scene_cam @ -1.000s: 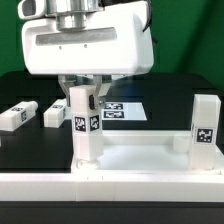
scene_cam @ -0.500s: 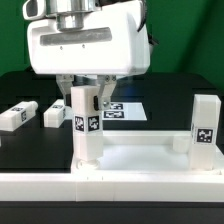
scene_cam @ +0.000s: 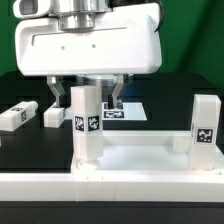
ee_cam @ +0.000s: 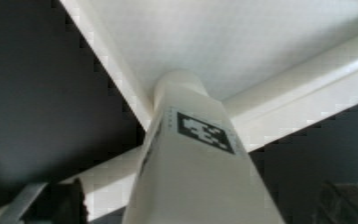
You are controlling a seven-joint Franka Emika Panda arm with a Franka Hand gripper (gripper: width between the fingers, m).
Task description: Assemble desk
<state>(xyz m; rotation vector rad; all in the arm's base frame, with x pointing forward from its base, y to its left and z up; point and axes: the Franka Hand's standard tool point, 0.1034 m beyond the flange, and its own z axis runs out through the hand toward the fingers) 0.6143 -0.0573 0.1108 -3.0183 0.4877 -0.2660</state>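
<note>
The desk top (scene_cam: 140,152) is a white rimmed tray lying near the front. One white leg (scene_cam: 85,122) stands upright in its corner socket at the exterior view's left, and a second leg (scene_cam: 205,122) stands at its right corner. My gripper (scene_cam: 87,97) is right above the left leg, open, with one finger on each side of the leg's top and a gap to both. In the wrist view the tagged leg (ee_cam: 202,165) fills the middle over the desk top (ee_cam: 291,50), with my dark fingers (ee_cam: 23,205) at its sides.
Two loose white legs (scene_cam: 15,115) (scene_cam: 53,113) lie on the black table at the exterior view's left. The marker board (scene_cam: 126,110) lies behind the standing leg. A long white rail wall (scene_cam: 110,190) runs along the front edge.
My fingers were close against the left leg's top and have spread apart, letting it go. The hand has turned slightly. The leg stays upright in its socket.
</note>
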